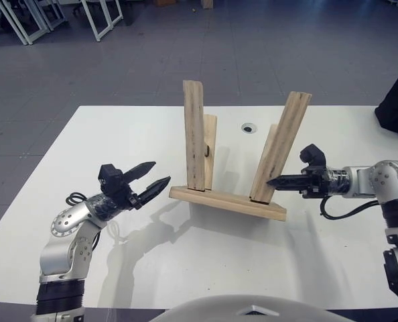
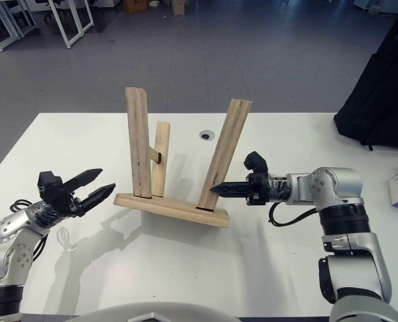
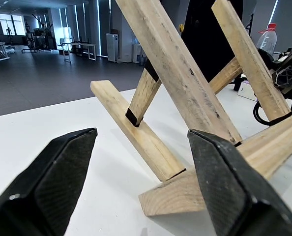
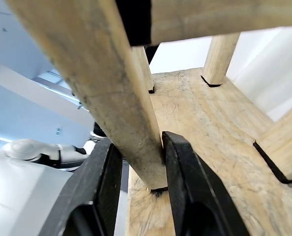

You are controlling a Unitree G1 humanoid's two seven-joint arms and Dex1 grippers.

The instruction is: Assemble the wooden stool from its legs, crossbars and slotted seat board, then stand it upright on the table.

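While right tool (image 2: pixel 216 189) grips leg (image 2: pixel 224 151), left tool (image 2: pixel 108 179) gapes near seat board (image 2: pixel 165 206)

bright, even overhead light; the white table (image 1: pixel 306 268) glows pale, and the wooden stool (image 1: pixel 226 201) casts faint, soft-edged shadows on it, toward the robot.

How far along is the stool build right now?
Done: legs stand in the slotted seat board, which stands on edge on the table.
In hand: right gripper has its fingers shut on the near right leg; left gripper is open beside the board's left end.
Left: crossbars can't be confirmed; the stool is not yet flipped upright.
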